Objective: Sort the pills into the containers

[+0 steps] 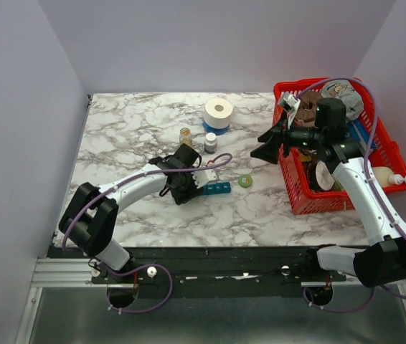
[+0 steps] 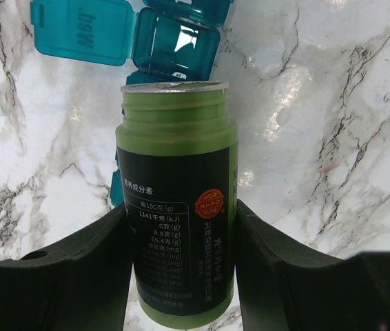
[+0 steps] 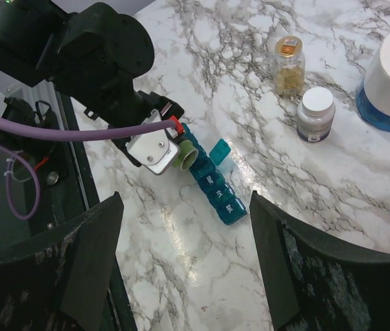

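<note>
One teal pill organizer (image 1: pixel 217 188) lies near the middle of the marble table (image 1: pixel 131 129), a little toward 6 o'clock. The left gripper (image 1: pixel 192 183) is clamped around one uncapped green bottle (image 2: pixel 178 207), tipped so its mouth sits at the strip's 9 o'clock end.

I count three bottles: that green one, plus an amber bottle (image 1: pixel 186 135) and a white bottle (image 1: pixel 210 142) standing side by side at 12 o'clock from the strip. One green cap (image 1: pixel 244 180) lies at 3 o'clock, near the strip's end. One white roll (image 1: pixel 219 112) stands further toward 12. One red basket (image 1: pixel 300 197) fills the 3 o'clock edge.

The right gripper (image 1: pixel 266 152) hangs beside the basket, spread wide and holding nothing.

Only the wrist views show one compartment flap (image 3: pixel 219 150) standing open. The overhead view hides this.
</note>
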Robot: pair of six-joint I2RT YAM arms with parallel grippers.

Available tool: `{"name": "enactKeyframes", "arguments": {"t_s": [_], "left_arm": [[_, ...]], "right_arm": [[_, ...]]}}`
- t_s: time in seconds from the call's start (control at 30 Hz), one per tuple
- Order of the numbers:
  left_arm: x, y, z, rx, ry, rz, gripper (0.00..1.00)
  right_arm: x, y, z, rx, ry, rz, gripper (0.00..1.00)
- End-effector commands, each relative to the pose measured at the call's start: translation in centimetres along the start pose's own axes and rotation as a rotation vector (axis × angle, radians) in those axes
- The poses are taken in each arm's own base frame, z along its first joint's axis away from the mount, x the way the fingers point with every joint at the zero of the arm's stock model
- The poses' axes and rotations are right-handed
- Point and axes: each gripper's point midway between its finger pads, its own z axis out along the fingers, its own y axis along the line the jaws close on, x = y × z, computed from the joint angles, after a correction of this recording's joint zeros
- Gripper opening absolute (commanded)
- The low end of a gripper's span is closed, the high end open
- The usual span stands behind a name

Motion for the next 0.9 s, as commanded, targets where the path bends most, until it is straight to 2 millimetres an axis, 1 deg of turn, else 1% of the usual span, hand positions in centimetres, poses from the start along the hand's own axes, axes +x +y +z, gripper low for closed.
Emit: {"name": "enactKeyframes", "arguments": {"t_s": [0.0, 0.37, 0.7, 0.87], "left_arm": [[-0.58, 0.59, -0.47, -0.021, 0.025, 0.032, 0.0], [-0.33, 0.6, -0.44, -0.028, 0.076, 0.053, 0.0], [-0.97, 0.85, -0.8, -0.05, 0.094, 0.086, 0.0], [-0.76, 0.92, -0.86, -0.053, 0.117, 0.096, 0.0]], "right_arm": [[-0.04, 0.32, -0.14, -0.027, -0.015, 0.003, 0.83], [0.22, 0.16, -0.08, -0.036, -0.012, 0.016, 0.83], [0.34, 0.07, -0.01, -0.043, -0.01, 0.025, 0.83], [0.34, 0.12, -0.01, -0.046, -0.011, 0.025, 0.83]]}}
